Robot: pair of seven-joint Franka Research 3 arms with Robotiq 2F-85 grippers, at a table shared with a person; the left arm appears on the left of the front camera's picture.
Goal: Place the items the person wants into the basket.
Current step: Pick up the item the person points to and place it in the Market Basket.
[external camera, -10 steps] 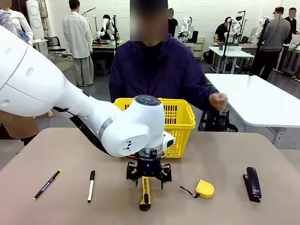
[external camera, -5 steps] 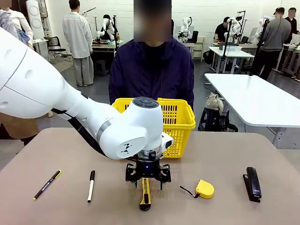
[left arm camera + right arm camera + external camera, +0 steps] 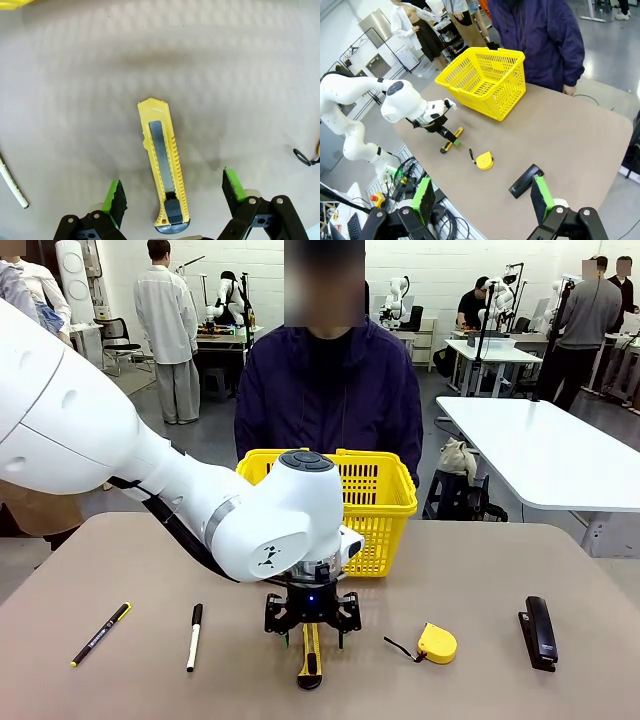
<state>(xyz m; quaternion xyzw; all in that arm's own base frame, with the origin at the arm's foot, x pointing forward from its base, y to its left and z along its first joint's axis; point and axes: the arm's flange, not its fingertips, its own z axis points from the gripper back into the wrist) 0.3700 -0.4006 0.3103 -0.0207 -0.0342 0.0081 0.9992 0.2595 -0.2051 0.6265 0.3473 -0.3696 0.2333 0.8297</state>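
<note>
Beige table (image 3: 480, 570), one basket (image 3: 385, 495), one knife (image 3: 162, 160) between open left jaws; right jaws open

- I'm looking across a tan tabletop (image 3: 480, 570), matte and evenly lit.
- To its right stands a long white table (image 3: 540, 450), glossy under the overhead light.
- The floor (image 3: 215, 435) is smooth grey.
- The far wall (image 3: 440, 260) is plain white.
- A black office chair (image 3: 118, 338) sits far left, near a cluttered workbench (image 3: 225, 337).
- Another white bench (image 3: 490, 352) stands at the far right.
</note>
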